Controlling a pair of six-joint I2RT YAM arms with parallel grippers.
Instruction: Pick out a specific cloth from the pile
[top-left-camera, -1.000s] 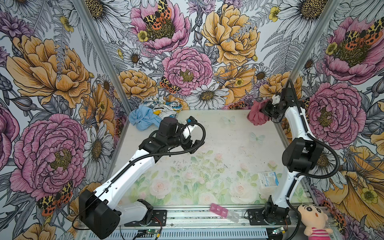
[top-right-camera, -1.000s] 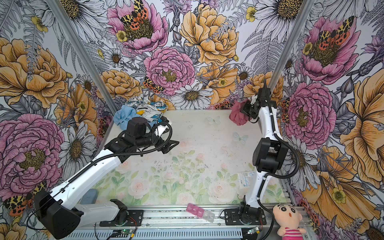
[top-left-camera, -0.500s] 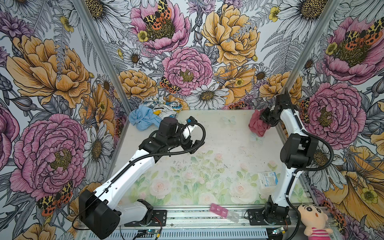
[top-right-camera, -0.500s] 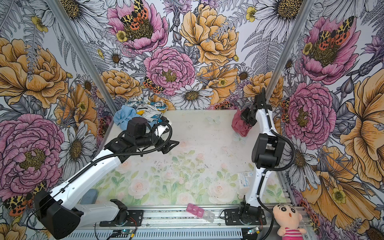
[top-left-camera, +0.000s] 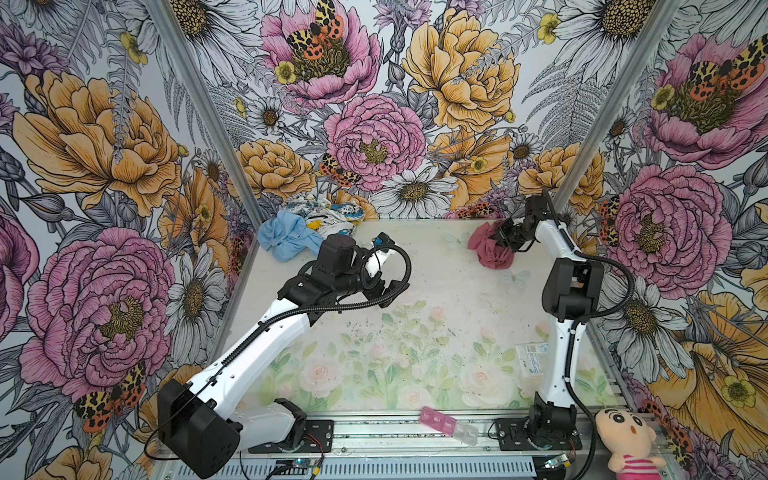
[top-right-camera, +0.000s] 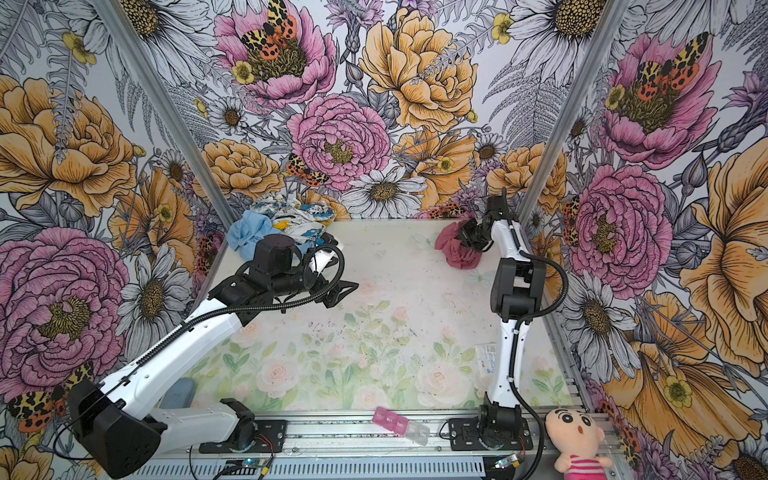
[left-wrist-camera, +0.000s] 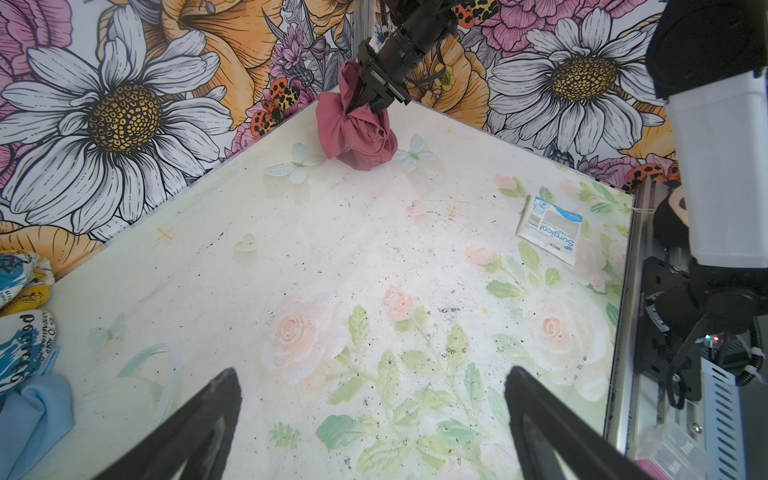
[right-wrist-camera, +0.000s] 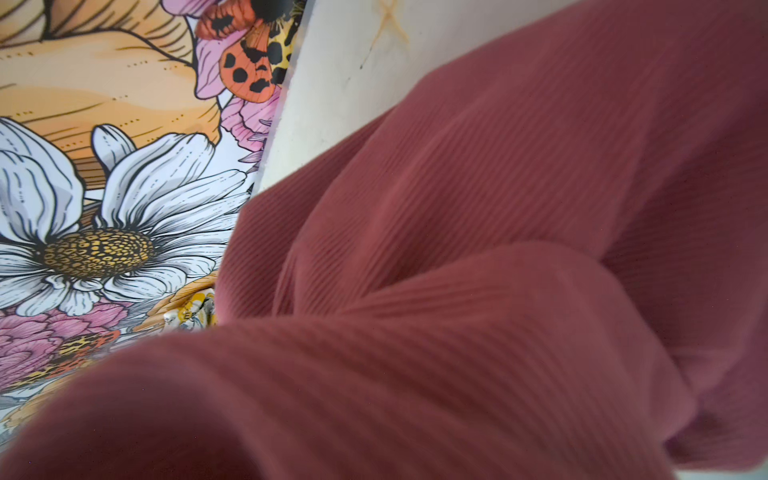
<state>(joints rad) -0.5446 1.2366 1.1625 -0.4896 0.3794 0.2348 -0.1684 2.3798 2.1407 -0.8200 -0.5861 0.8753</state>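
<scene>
Enclosing walls: flower-printed panels (top-left-camera: 104, 166) are rising on three sides, showing peonies, daisies and spotted moths, with metal posts (top-left-camera: 199, 104) running up the two far corners.
Far left corner: the pile (top-left-camera: 311, 226) is lying against the back panel, a light blue cloth (top-left-camera: 286, 239) bunching in front and a white cloth with blue and yellow print (top-left-camera: 328, 212) crumpling behind it.
Left of middle: the left gripper (left-wrist-camera: 372, 376) is hanging above the table just beside the pile, jaws spread wide and grasping nothing.
Surface: the table sheet (top-left-camera: 436, 291) is showing faded roses and green leaves on its near half and small pale butterflies farther back, with dark specks scattering across the middle.
Far right corner: the rose-red cloth (top-left-camera: 488, 249) is sitting bunched up, well apart from the pile, its lower folds appearing to touch the sheet.
Above it: the right gripper (top-left-camera: 500, 239) is pinching the top of the rose-red cloth, jaws clenched on the fabric.
Near right: a white and blue packet (top-left-camera: 532, 359) is lying flat on the sheet.
Front edge: a metal rail (top-left-camera: 374, 428) is running along the table, with a pink and clear plastic case (top-left-camera: 442, 422) resting on it.
Outside right: a plush doll (top-left-camera: 627, 436) is sitting past the rail's end.
</scene>
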